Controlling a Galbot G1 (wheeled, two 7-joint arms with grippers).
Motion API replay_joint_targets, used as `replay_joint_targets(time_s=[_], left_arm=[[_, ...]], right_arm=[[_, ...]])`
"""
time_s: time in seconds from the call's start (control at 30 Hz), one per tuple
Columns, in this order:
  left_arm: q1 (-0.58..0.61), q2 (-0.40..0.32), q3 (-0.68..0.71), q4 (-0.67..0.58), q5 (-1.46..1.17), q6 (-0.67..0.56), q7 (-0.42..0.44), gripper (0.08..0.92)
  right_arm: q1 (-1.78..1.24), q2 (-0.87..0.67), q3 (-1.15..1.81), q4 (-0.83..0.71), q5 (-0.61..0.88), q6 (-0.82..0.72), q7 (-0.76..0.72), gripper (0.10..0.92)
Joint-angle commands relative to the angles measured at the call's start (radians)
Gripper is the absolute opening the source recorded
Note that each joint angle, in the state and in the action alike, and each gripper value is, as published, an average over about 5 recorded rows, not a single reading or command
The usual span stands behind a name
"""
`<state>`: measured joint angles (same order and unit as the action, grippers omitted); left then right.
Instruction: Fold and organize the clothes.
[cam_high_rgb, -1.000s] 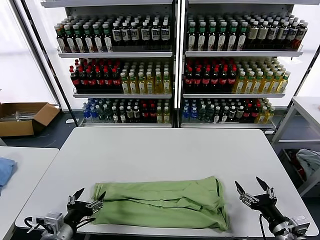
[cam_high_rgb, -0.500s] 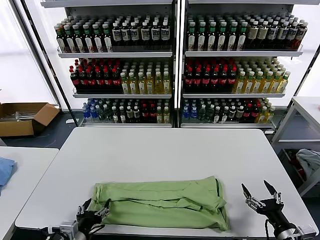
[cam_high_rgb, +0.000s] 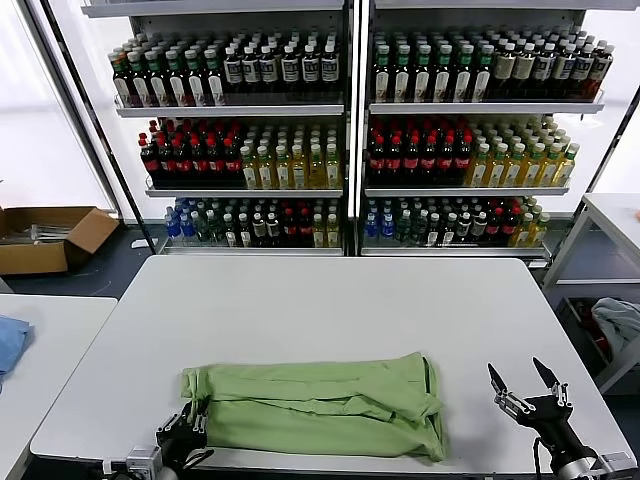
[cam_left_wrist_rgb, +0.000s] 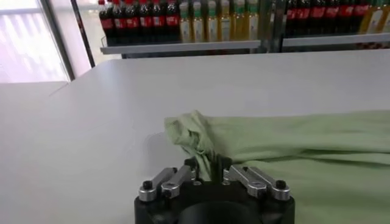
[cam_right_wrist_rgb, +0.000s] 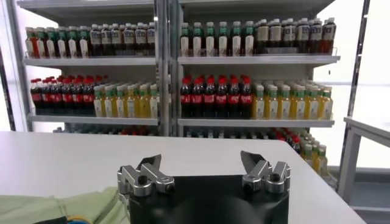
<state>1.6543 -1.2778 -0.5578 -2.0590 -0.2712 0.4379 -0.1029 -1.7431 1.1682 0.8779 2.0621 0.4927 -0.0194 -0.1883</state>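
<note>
One of the clothes, a light green shirt (cam_high_rgb: 315, 405), lies folded into a long band near the front edge of the white table (cam_high_rgb: 330, 300). My left gripper (cam_high_rgb: 186, 433) is at the middle of the shirt's left edge. In the left wrist view the left gripper (cam_left_wrist_rgb: 207, 169) is shut, with a bunched fold of the green shirt (cam_left_wrist_rgb: 292, 143) pinched between its jaws. My right gripper (cam_high_rgb: 528, 386) hovers open to the right of the shirt, apart from it. The right wrist view shows the right gripper (cam_right_wrist_rgb: 201, 165) with nothing between its fingers and the shirt's edge (cam_right_wrist_rgb: 61, 207) off to one side.
Shelves of bottles (cam_high_rgb: 350, 130) stand behind the table. A cardboard box (cam_high_rgb: 45, 235) sits on the floor at the left. A blue cloth (cam_high_rgb: 8, 340) lies on a side table at the left, and a pale cloth (cam_high_rgb: 620, 322) sits at the right.
My left gripper dropped to the middle of the shirt's left edge and shut on the fabric. The shirt's right end shifted slightly left. My right gripper stayed at about the same height, still open.
</note>
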Motion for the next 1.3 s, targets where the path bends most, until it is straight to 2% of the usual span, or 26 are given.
replay_joint_targets(time_s=[0.03, 0.17, 0.27, 0.43, 0.53, 0.67, 0.77, 0.9, 1.03, 1.17, 1.3], left_arm=[[-0.009, 0.016, -0.022, -0.004, 0.006, -0.007, -0.001, 0.187], [-0.039, 0.096, -0.138, -0.037, -0.033, -0.011, 0.022, 0.102], [-0.057, 0.186, -0.265, -0.034, -0.076, -0.010, 0.066, 0.095], [-0.081, 0.361, -0.451, 0.084, -0.139, -0.028, 0.156, 0.095], [-0.101, 0.434, -0.519, 0.177, -0.146, -0.048, 0.201, 0.095], [-0.122, 0.496, -0.560, 0.247, -0.148, -0.065, 0.227, 0.095], [-0.127, 0.479, -0.541, 0.187, -0.159, -0.043, 0.223, 0.095], [-0.122, 0.360, -0.422, -0.038, -0.163, 0.023, 0.199, 0.095], [-0.104, 0.236, -0.216, -0.230, -0.164, 0.094, 0.165, 0.095], [-0.088, 0.172, -0.058, -0.274, -0.162, 0.113, 0.144, 0.095], [-0.111, 0.102, 0.007, -0.255, -0.160, 0.111, 0.131, 0.095]], right_arm=[[-0.002, 0.001, 0.003, 0.004, 0.002, 0.008, 0.001, 0.823], [-0.002, -0.002, 0.010, 0.008, 0.005, 0.008, 0.002, 0.823], [-0.002, -0.002, 0.012, 0.010, 0.008, 0.008, 0.002, 0.823], [0.005, 0.002, 0.004, 0.012, 0.008, 0.008, 0.005, 0.823], [0.012, 0.001, -0.001, 0.015, 0.008, 0.007, 0.008, 0.823], [0.014, -0.001, 0.000, 0.019, 0.009, 0.007, 0.012, 0.823], [0.010, 0.002, -0.002, 0.022, 0.009, 0.007, 0.015, 0.823], [0.008, 0.017, -0.020, 0.026, -0.004, 0.004, 0.019, 0.823], [0.003, 0.031, -0.028, 0.037, -0.023, 0.000, 0.022, 0.823], [-0.002, 0.036, -0.020, 0.044, -0.037, -0.014, 0.029, 0.823], [-0.005, 0.047, -0.016, 0.048, -0.040, -0.018, 0.032, 0.823]])
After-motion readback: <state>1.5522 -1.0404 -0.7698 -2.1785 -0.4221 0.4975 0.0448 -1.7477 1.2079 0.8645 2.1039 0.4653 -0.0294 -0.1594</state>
